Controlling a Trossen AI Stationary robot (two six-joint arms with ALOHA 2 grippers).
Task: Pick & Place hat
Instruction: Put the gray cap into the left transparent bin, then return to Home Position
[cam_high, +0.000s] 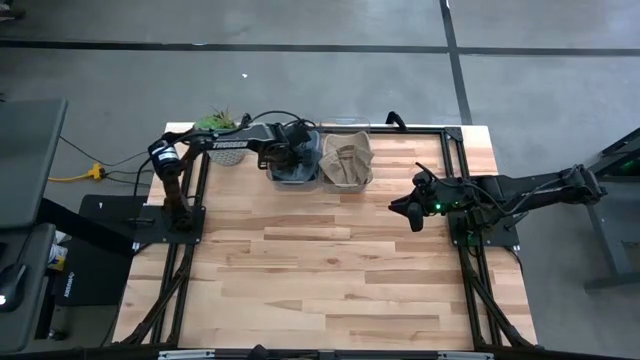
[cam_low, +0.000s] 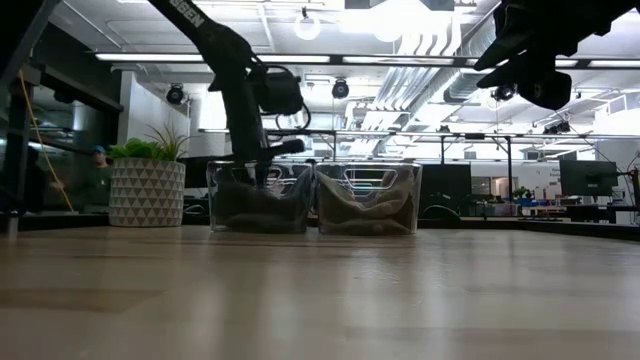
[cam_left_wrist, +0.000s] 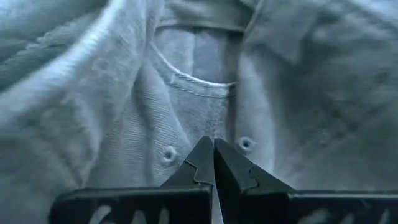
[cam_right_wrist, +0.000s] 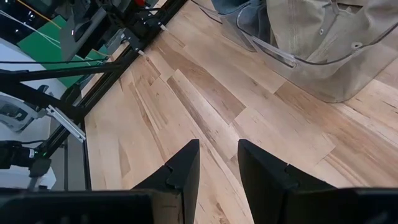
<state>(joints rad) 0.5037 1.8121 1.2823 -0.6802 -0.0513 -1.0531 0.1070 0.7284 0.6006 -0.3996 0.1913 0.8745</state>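
Left gripper, fingers pressed together, tips against the grey hat inside the left clear bin; right gripper, parted and empty, hovers at the table's three o'clock

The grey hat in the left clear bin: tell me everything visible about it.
The grey hat is soft, faded denim-like fabric with stitched seams and small metal eyelets. It lies crumpled inside the left clear bin at the table's far edge, next to a second bin holding a tan hat. The left gripper is down in the bin, fingertips closed together against the cloth; whether any fabric is pinched cannot be seen.
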